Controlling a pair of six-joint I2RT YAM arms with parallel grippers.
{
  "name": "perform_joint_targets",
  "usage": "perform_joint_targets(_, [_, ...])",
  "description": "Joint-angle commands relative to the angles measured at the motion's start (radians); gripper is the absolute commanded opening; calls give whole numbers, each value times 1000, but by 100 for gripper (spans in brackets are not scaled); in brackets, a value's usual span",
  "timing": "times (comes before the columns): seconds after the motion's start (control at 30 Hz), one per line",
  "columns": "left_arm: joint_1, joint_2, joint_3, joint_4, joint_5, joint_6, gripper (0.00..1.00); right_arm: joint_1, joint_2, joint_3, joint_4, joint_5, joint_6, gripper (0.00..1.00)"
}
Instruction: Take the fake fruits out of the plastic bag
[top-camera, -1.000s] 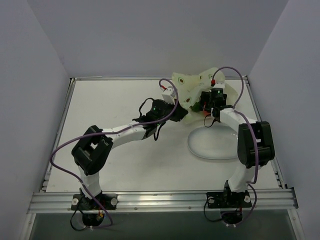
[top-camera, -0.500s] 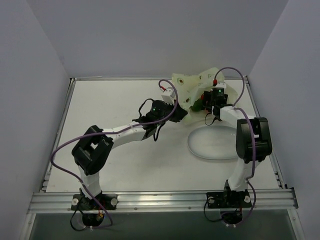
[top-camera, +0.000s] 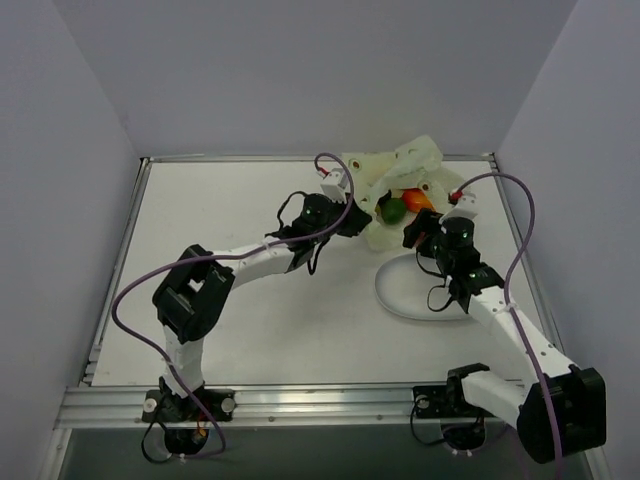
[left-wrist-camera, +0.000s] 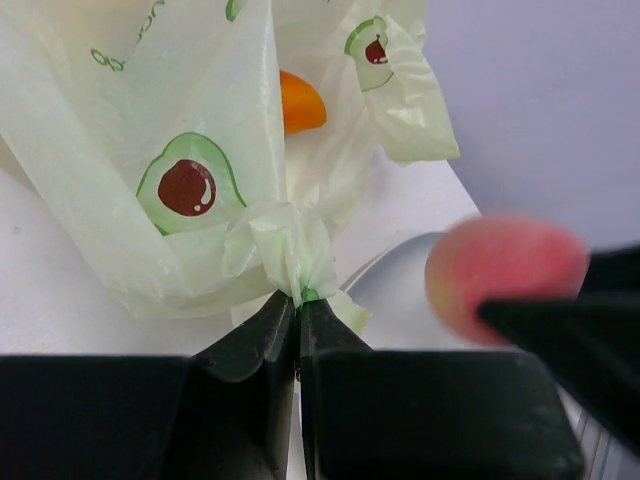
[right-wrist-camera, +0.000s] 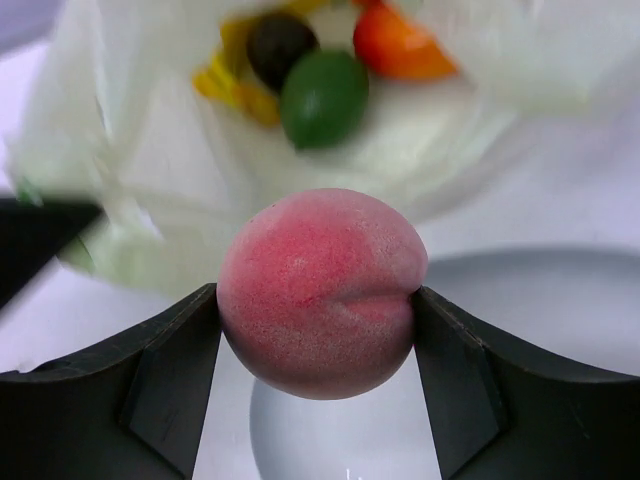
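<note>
The fake fruits (top-camera: 395, 210) are split between two places. One, the pink peach (right-wrist-camera: 320, 292), is clamped between the fingers of the right gripper (top-camera: 416, 237), a finger pressed flat against each side. It hangs just outside the mouth of the plastic bag (top-camera: 400, 170), over the far edge of the oval plate (top-camera: 405, 292). The others lie inside the bag: a green oval fruit (right-wrist-camera: 323, 98), an orange-red fruit (right-wrist-camera: 400, 45), a dark brown round fruit (right-wrist-camera: 278, 42) and a yellow banana (right-wrist-camera: 235, 85).

The left gripper (left-wrist-camera: 297, 320) is closed tight on a gathered fold of the bag's edge. This pinch appears to anchor the bag and hold its mouth towards the right arm.

Step in hand, as judged: transfer of the peach from the bag to the plate. Next move: lower the peach onto the plate's bare middle, then part the fingers. Release low, because the fruit is round and is likely to roll. The left pinch should not slacken, or the soft film may fold over the remaining fruits.

Surface: a flat white table (top-camera: 220, 230) with a metal rail (top-camera: 320, 400) along its near edge. Room: plain pale walls (top-camera: 300, 70) enclose the table on three sides.
</note>
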Motion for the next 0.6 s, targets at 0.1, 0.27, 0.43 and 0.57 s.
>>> perform_joint_targets(0.1, [40, -22, 57, 62, 34, -2, 2, 91, -210, -172, -225, 20, 209, 31])
perform_joint_targets(0.27, [42, -20, 2, 104, 49, -19, 2, 152, -189, -253, -239, 87, 282, 31])
perform_joint_targets(0.43, [42, -20, -44, 141, 50, -36, 2, 180, -174, -249, -256, 150, 280, 35])
perform_joint_targets(0.57, [37, -23, -63, 155, 50, -34, 2, 181, -137, -208, -265, 137, 239, 54])
